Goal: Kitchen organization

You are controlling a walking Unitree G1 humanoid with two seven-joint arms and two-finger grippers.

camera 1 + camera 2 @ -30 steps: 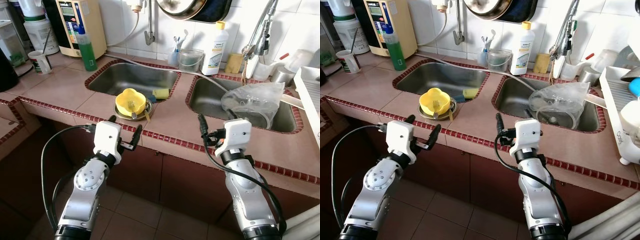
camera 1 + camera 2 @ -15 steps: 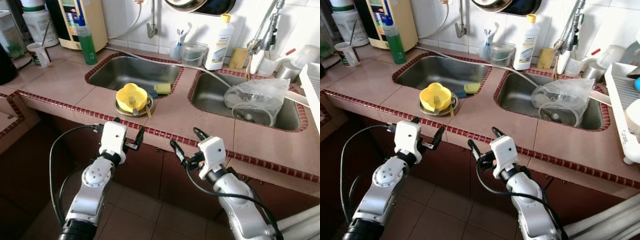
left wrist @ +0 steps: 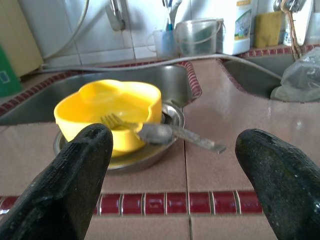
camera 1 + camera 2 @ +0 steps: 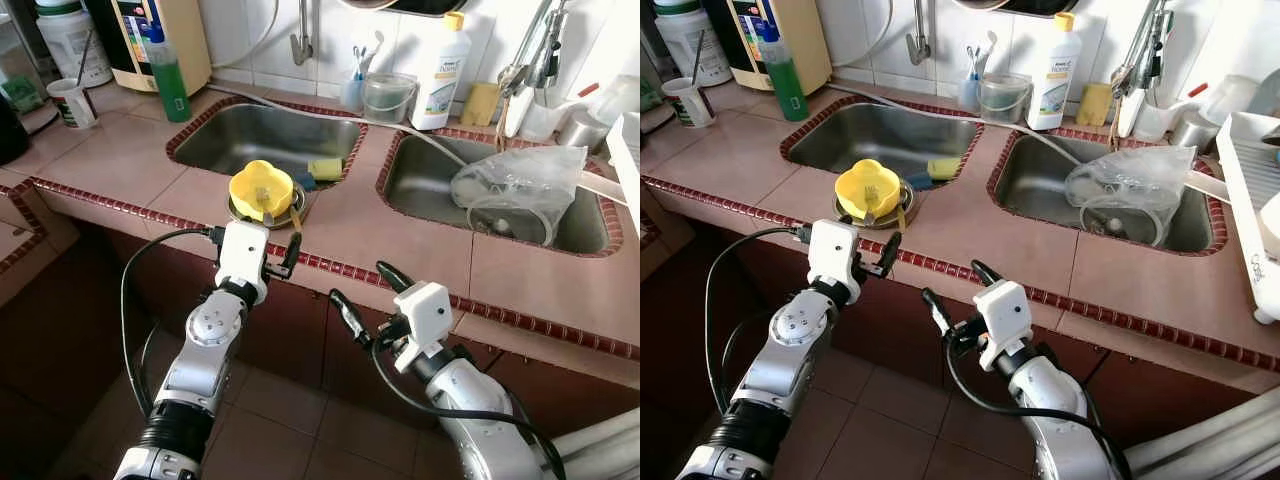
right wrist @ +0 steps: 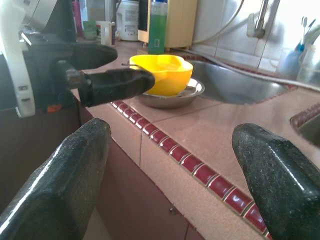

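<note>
I am lining up my left gripper [image 4: 257, 254], jaws apart, at the worktop [image 4: 390, 225] edge just before the yellow bowl [image 4: 261, 189] on its steel plate [image 3: 165, 145]; next I judge: reach forward; right gripper [image 4: 365, 306] jaws apart, below.

Bare pink tile on the worktop [image 4: 390, 225] between the two basins, open from the front edge right back toward the clear tub [image 4: 384, 98] and white bottle [image 4: 444, 72] at the wall. Blocked on the left by a yellow bowl [image 4: 262, 189] in a steel dish [image 3: 150, 152], fork [image 3: 160, 133] jutting out over the tile, just beyond the left gripper [image 4: 255, 260] with fingers [image 3: 75, 180] spread. Crowded in the right basin by a crumpled plastic bag [image 4: 515, 192]; clear along the front edge beside the right gripper [image 4: 368, 300].
</note>
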